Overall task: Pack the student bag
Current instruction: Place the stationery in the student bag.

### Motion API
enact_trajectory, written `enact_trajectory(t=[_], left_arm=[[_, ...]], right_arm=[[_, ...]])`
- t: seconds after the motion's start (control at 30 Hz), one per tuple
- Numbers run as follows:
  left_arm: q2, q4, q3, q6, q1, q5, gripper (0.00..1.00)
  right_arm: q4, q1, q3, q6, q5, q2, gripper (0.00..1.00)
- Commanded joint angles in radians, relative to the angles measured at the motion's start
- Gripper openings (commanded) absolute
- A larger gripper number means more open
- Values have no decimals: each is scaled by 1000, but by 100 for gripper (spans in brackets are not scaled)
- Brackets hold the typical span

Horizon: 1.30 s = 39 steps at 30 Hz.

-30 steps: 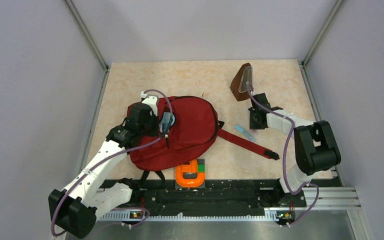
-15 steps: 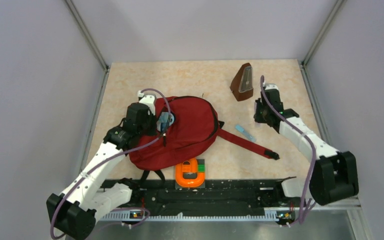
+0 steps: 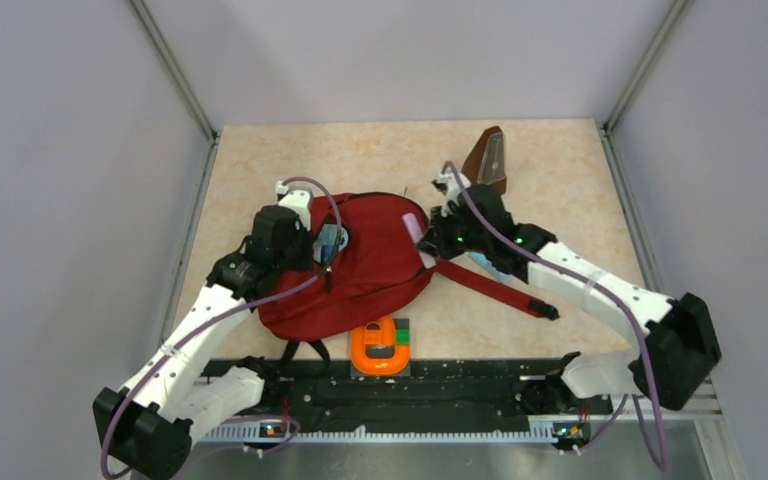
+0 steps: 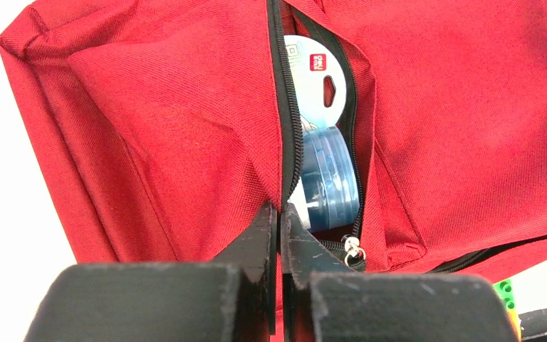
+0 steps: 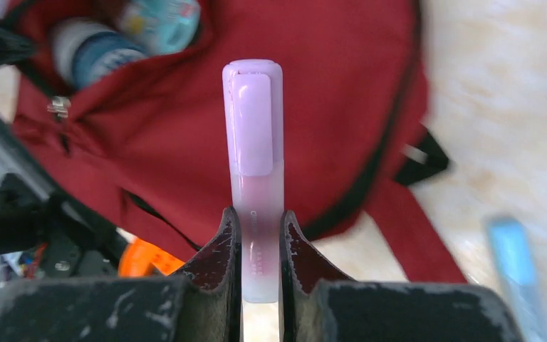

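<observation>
The student bag (image 3: 385, 275) sat center-left on the table (image 3: 560, 165); left gripper (image 4: 279, 231) pinched its zipper edge, right arm (image 3: 580, 285) stretched to center frame, right gripper (image 5: 260, 246) squeezing a pink marker (image 5: 255, 157) over it.

Matt woven cloth with a fine diagonal rib across the red student bag (image 4: 149, 128); black ribbed tape along its zipper (image 4: 278, 107), bright metal on the zipper pull (image 4: 354, 249). Glossy translucent blue plastic on the tub (image 4: 331, 178) inside. Smooth frosted pink plastic on the marker (image 5: 255, 142). Matt black plastic, scuffed pale, on the fingers (image 5: 217, 260) of the right gripper (image 5: 259, 212). Smooth mottled beige on the table (image 3: 360, 160); shiny orange plastic on the horseshoe piece (image 3: 378, 363).
</observation>
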Motion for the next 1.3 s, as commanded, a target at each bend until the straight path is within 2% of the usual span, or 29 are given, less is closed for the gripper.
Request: enact_trajectory(t=[0.0,0.17,0.37,0.83,1.17,1.27], left_arm=[[-15,41,3,61,13,-73,0],[-14,42,-6,71,13,-39,0],[-25,51,-9,69,14,-22,0],[-36,76,-17,58,16,23,0],[-41,79,-21,72,15,61,0],[-39,80,-19,72,16,67,0]], right_arm=[[139,123,156,40,-102,150,0],[131,208,342,50,-147,354,0],[70,230,518,86,-267,546,0],[-98,234,700,77,-353,716,0],[-178,214,1025,35,-353,928,0],[-120,214,1032,-1,-310,948,0]])
